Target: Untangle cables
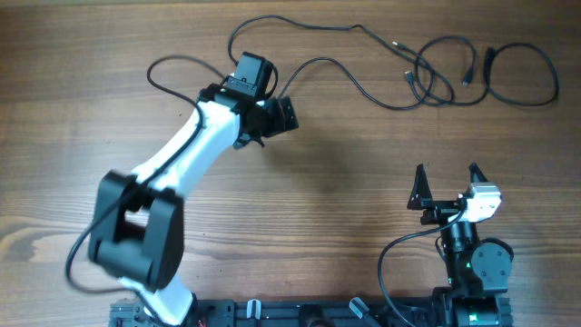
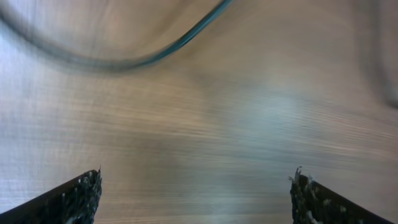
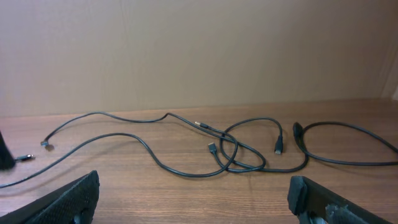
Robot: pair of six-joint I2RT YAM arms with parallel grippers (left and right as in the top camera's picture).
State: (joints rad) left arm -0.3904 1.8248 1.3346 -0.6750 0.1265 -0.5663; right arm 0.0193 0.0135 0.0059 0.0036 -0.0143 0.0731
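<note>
From where I stand, the job looks barely begun: the cables (image 1: 427, 82) lie toward the far right of the wooden surface (image 1: 345, 182), and several strands cross and loop through one another in a loose knot there, with small plugs poking out of it. One closed loop sits off to the right of the knot, still joined to it by a strand, and two long strands trail away leftward, one of them running toward the left arm. So nearly all the separating is left, I'd judge. The cords are thin, limp and matte black, far slimmer than a finger, lying in soft curves flat on the boards; the wood is brown with a clear grain. The left claw (image 1: 277, 113) hangs with its jaws spread wide and nothing between them; its own view is smeared, showing only a dark strand (image 2: 155, 56) curving across the top. The right claw (image 1: 447, 186) sits near the front edge, well apart from the knot, equally wide and empty.
</note>
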